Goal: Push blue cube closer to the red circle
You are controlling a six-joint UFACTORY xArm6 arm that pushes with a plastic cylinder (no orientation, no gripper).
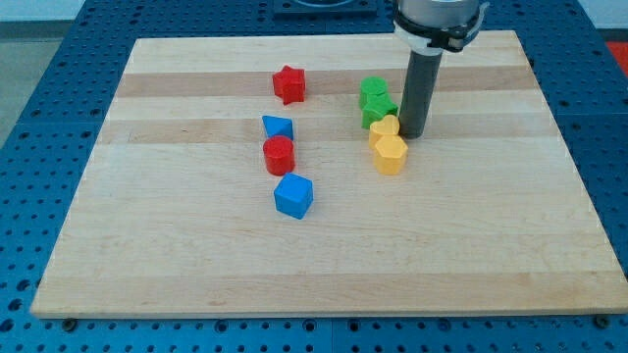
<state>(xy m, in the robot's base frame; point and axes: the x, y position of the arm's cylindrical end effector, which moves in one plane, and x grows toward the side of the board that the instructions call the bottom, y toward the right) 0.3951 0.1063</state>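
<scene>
The blue cube [293,195] lies near the board's middle, just below the red circle [279,154], with a small gap between them. A blue triangle-like block [278,126] sits right above the red circle, touching it. My tip [411,134] is on the board to the view's right, right beside the upper yellow block [385,127], far from the blue cube.
A red star [288,84] lies toward the view's top. Two green blocks [374,91] [378,111] stand left of the rod. A yellow hexagon [391,154] lies below the upper yellow block. The wooden board [147,245] sits on a blue perforated table.
</scene>
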